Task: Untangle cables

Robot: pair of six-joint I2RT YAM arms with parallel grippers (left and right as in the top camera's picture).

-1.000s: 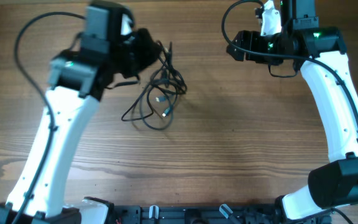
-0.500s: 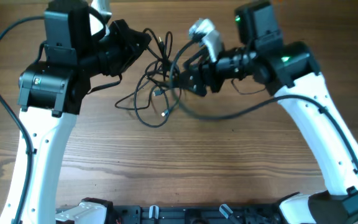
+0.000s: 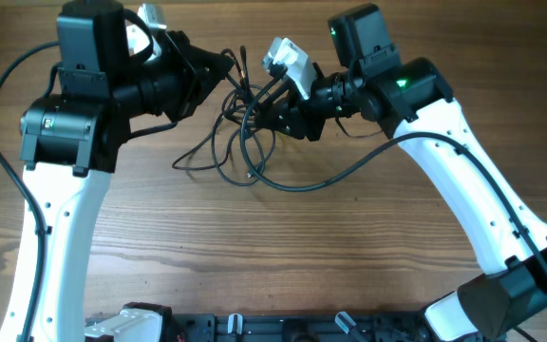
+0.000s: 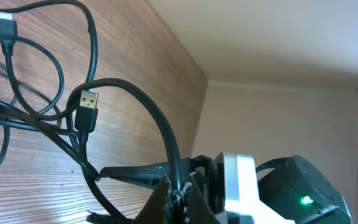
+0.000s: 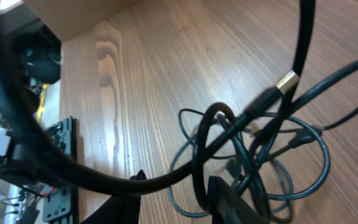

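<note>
Where the left arm reaches in over the wooden table (image 3: 349, 247), the left gripper (image 3: 222, 66) sits at the upper left edge of the tangle. Its jaws are closed. In the left wrist view the left gripper (image 4: 178, 186) pinches one black strand, which arches up and away from the fingertips.

Just to the right lie the cables (image 3: 239, 135). They form a loose clump of thin black loops near the top middle of the table, with some loops trailing down and to the left on the wood. The upper strands are lifted between the two grippers. In the left wrist view the cables (image 4: 166, 134) cross each other, with a USB plug (image 4: 87, 111) hanging in the middle and a second plug (image 4: 4, 23) at the top left.

On the right side of the clump is the right gripper (image 3: 275, 114). In its own wrist view the right gripper (image 5: 176, 182) has its jaws partly apart, and one strand of the cables (image 5: 253, 155) passes between them. Neither finger clearly presses on it. A metal-tipped plug (image 5: 286, 81) lies above the loops.

Below the right arm, its own thicker wire (image 3: 330, 179) sags in a wide curve.
</note>
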